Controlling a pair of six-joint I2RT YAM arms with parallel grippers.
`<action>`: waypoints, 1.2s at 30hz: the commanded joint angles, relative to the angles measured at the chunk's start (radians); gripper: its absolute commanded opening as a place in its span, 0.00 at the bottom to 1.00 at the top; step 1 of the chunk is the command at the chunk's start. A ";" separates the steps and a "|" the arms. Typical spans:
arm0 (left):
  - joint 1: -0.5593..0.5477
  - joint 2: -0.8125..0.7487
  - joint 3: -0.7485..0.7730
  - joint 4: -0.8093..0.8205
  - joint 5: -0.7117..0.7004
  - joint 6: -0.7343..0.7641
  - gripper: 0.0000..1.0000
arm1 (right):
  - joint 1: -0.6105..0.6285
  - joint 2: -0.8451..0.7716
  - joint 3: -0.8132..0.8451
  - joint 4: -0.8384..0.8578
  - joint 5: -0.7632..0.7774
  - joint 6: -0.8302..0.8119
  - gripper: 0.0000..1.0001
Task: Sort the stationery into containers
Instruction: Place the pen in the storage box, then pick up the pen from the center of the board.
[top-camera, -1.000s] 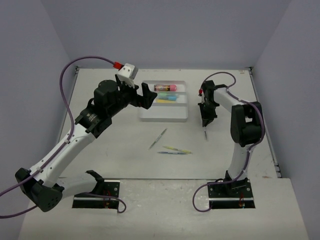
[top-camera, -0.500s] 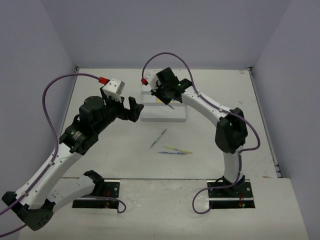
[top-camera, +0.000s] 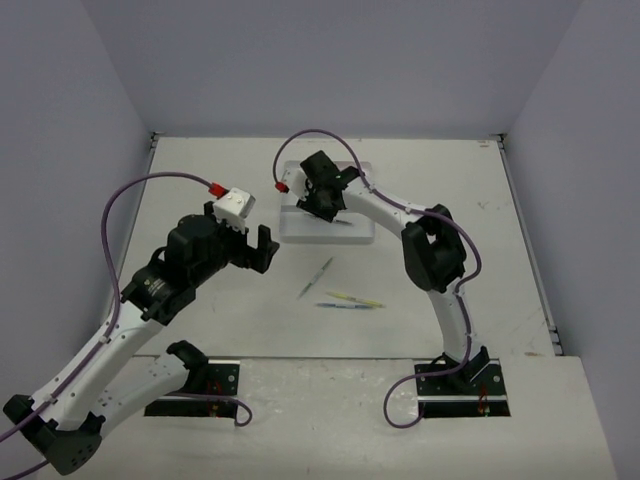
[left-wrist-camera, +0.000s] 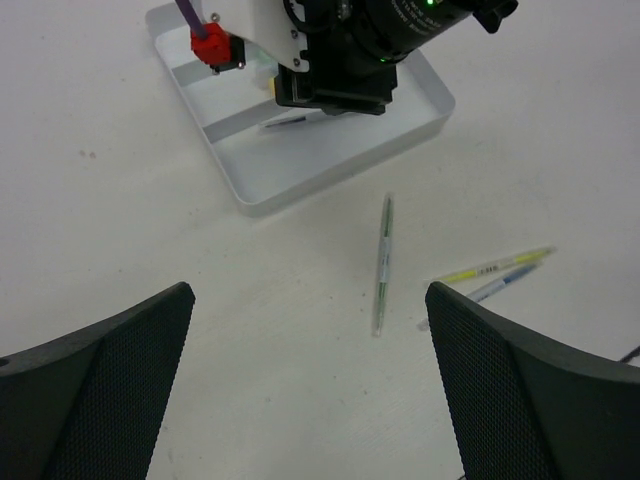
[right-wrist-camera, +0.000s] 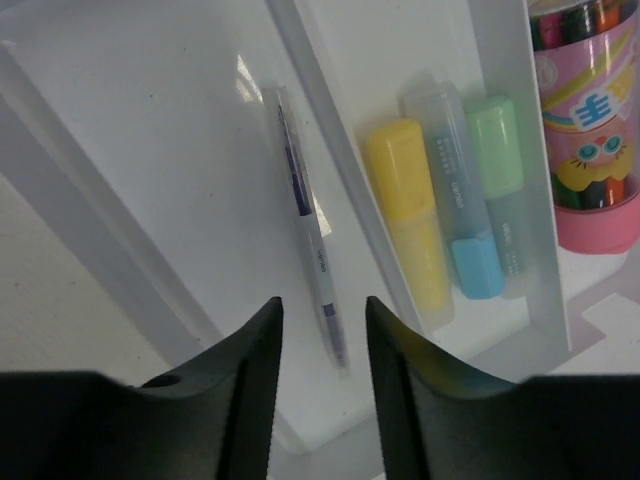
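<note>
Right gripper (right-wrist-camera: 322, 300), fingers apart, is hovering over thin white pen (right-wrist-camera: 308, 225) in white three-compartment plastic tray (right-wrist-camera: 170, 130); left gripper (left-wrist-camera: 308, 290), at tray's 8 o'clock, is gaping wide.

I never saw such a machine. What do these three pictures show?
Two robot arms stand on a white table. One picture looks down from above; the other two come from a camera on each wrist, so the dark shapes at the bottom are that arm's fingers. The right arm's fingers are open above a white three-compartment plastic tray; a thin clear pen lies in it, not held. Its other compartments hold yellow, light-blue and mint-green highlighters and a stubby pink tube. The left arm's fingers are open, empty. Three thin pens, green, yellow and blue, lie on the table.
</note>
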 joint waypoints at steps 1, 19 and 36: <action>0.007 0.041 -0.013 0.025 0.105 0.031 1.00 | 0.006 -0.176 -0.059 0.041 -0.050 0.015 0.52; -0.264 0.884 0.231 0.092 -0.137 -0.112 0.69 | -0.153 -1.271 -0.876 0.202 0.087 0.817 0.57; -0.263 1.091 0.268 0.132 -0.140 -0.083 0.23 | -0.155 -1.469 -0.911 0.122 0.094 0.804 0.54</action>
